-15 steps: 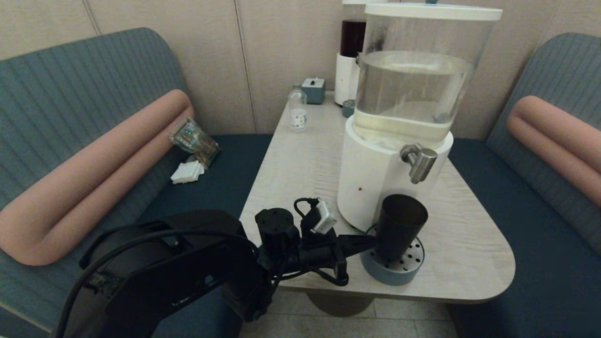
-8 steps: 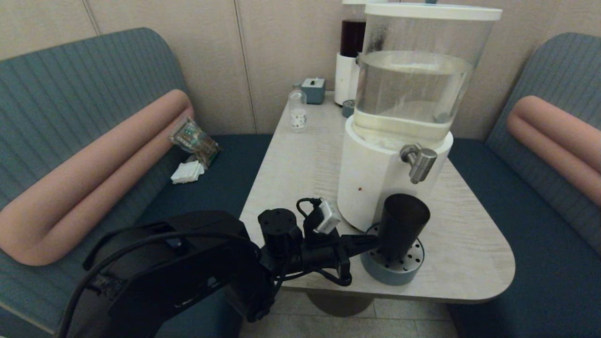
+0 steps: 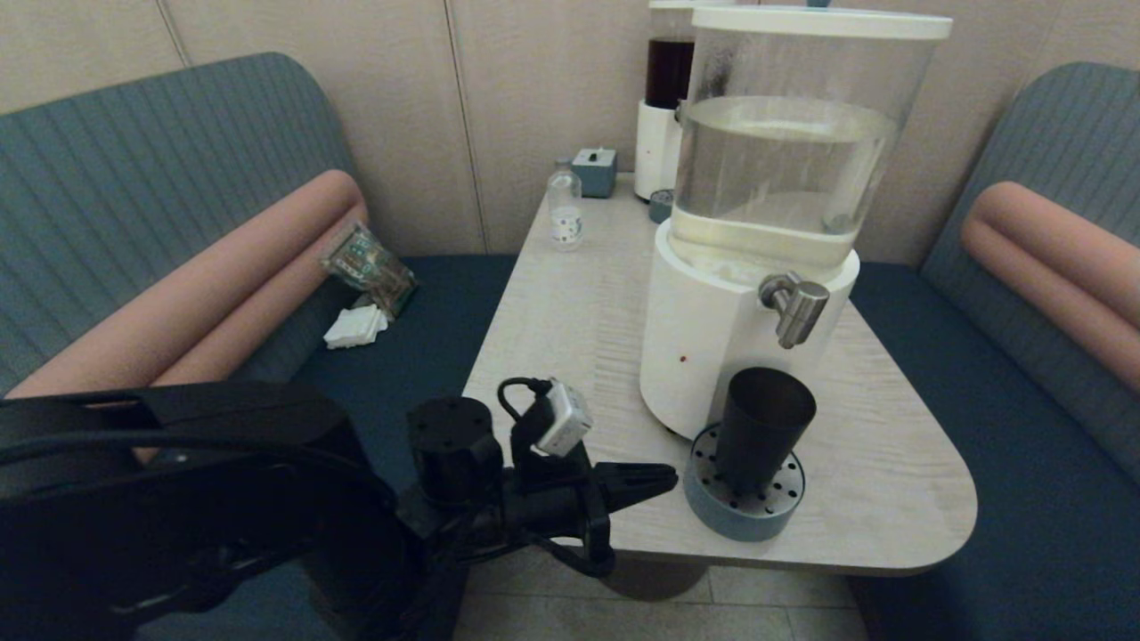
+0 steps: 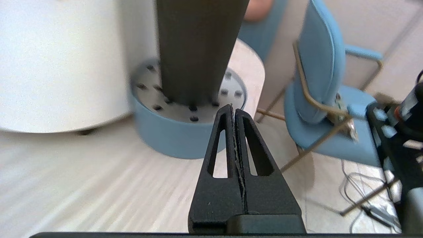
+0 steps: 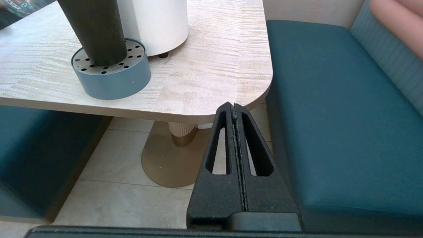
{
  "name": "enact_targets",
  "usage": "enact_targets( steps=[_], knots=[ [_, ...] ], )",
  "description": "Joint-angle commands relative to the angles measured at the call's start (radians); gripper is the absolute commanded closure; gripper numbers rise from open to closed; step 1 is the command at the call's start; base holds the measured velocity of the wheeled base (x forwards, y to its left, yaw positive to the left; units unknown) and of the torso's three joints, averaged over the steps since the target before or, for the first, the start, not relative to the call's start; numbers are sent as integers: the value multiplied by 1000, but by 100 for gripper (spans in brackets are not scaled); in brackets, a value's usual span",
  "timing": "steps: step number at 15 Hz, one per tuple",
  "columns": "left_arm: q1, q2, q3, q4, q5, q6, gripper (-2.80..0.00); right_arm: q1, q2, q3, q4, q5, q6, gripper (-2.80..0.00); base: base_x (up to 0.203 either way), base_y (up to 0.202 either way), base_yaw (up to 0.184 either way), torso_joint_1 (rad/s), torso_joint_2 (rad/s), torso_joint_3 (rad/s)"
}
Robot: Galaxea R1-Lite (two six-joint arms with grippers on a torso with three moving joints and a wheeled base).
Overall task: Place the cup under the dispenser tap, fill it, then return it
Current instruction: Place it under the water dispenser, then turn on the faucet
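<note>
Cup [image 3: 762, 427] stands upright on the perforated top of the blue drip tray [image 3: 744, 516], right against the white base of the clear-tank dispenser [image 3: 712, 347], and nothing holds it. It sits there so that its open mouth lies below the dispenser tap [image 3: 795, 308], though from the head view the nozzle looks nearer the far rim than the centre, so I judge the alignment close rather than sure. I cannot tell whether any water is in it; the dark wall hides that.

My left pincer [image 4: 234, 110] is clenched on nothing, its tips just short of the tray and clear of the cup, low over the surface [image 3: 570, 312]. That leaves room around the tap, which I judge must be worked next.

My right pincer [image 5: 234, 107] is likewise pressed together and empty, parked below the surface's rounded corner beside the teal bench seat [image 5: 330, 109].
</note>
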Motion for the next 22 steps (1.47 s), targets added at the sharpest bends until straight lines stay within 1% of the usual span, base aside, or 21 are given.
enact_targets(
  steps=[1,2,3,4,5,6,7,8,9,10,11,12,13,14,15,16,18,20,22],
  knots=[
    [60,-274,114,-9,26,-12,0,-1,0,15,-1,0,0,0,0,0,0,0,0,0],
    [100,-372,148,-9,56,-25,0,0,0,14,-1,0,0,0,0,0,0,0,0,0],
    [139,-465,170,-9,101,-43,0,0,0,15,-1,0,0,0,0,0,0,0,0,0],
    [174,-551,184,-8,176,-61,0,-1,0,14,-1,0,0,0,0,0,0,0,0,0],
    [200,-629,194,-4,287,-79,0,0,0,15,-1,0,0,0,0,0,0,0,0,0],
    [222,-698,203,3,440,-110,0,0,0,15,-1,0,0,0,0,0,0,0,0,0],
    [247,-756,212,9,550,-146,0,-1,0,14,-1,0,0,0,0,0,0,0,0,0],
    [298,-806,221,15,604,-173,0,0,0,14,-1,1,0,0,0,0,0,0,0,0],
    [383,-853,232,19,627,-188,0,0,0,14,-1,1,0,0,0,0,0,0,0,0],
    [485,-917,249,23,637,-198,0,0,0,14,-1,0,0,0,0,0,0,0,0,0],
    [552,-997,272,25,640,-203,0,0,0,15,-1,0,0,0,0,0,0,0,0,0],
    [586,-1072,298,31,637,-207,0,0,0,15,-1,0,0,0,0,0,0,0,0,0],
    [604,-1155,322,48,633,-210,0,0,0,15,-1,0,0,0,0,0,0,0,0,0],
    [616,-1237,339,82,629,-212,0,0,0,14,-1,0,0,0,0,0,0,0,0,0],
    [623,-1322,349,142,625,-213,0,0,0,14,-1,0,0,0,0,0,0,0,0,0],
    [628,-1406,354,223,616,-214,0,0,0,14,-1,0,0,0,0,0,0,0,0,0],
    [633,-1580,356,446,552,-220,0,0,0,14,-1,0,0,0,0,0,0,0,0,0],
    [636,-1756,355,672,462,-227,0,0,0,15,-1,0,0,0,0,0,0,0,0,0],
    [635,-1937,357,871,355,-231,0,0,0,14,-1,0,0,0,0,0,0,0,0,0]
  ],
)
